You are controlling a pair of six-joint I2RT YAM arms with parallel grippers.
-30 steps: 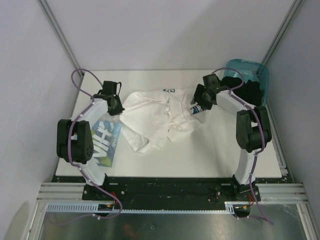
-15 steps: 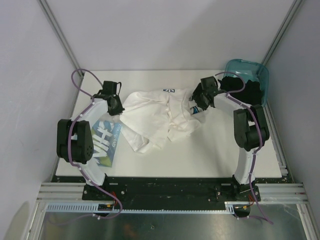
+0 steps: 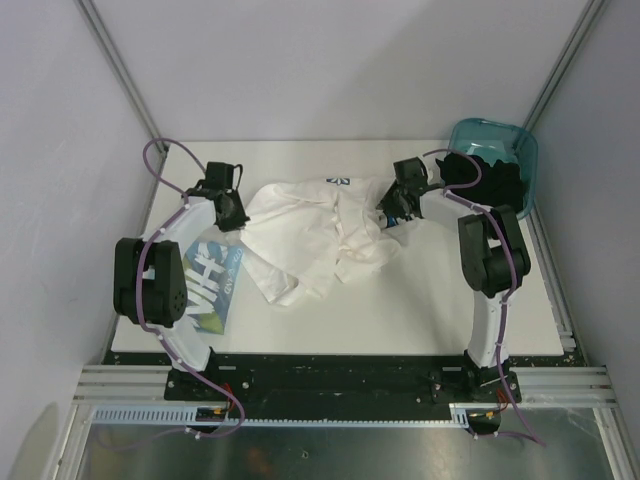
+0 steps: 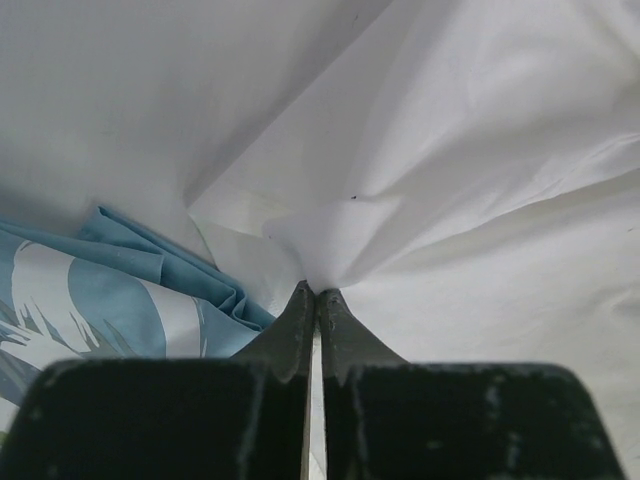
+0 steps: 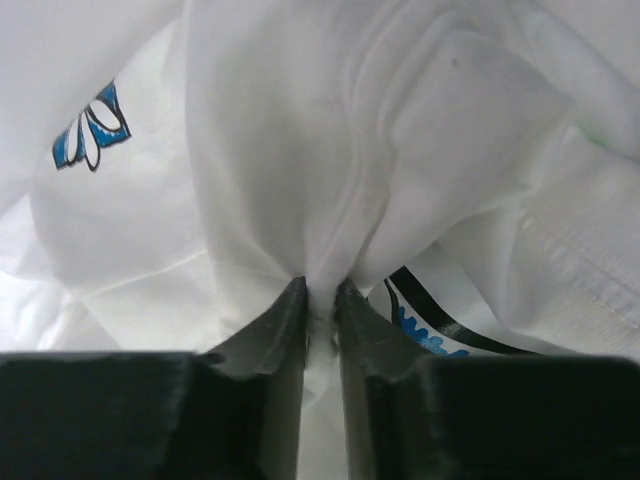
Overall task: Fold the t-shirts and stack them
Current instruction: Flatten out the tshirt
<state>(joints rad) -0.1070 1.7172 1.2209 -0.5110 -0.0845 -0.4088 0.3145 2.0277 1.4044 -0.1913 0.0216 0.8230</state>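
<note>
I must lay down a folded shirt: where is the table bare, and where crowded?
Bare: the near strip of table between the crumpled tee and the near edge; also the far strip behind that tee. Crowded: the left, with the blue-print tee under the left arm, and the far right corner by the bin.

Light: bright, diffuse, from overhead; faint soft shadows on the surface (image 3: 420,300). Top view sharp. Wrist views: white t-shirt (image 5: 300,150) near blown-out, folds grey-shaded; jaws dark, slightly blurred.
</note>
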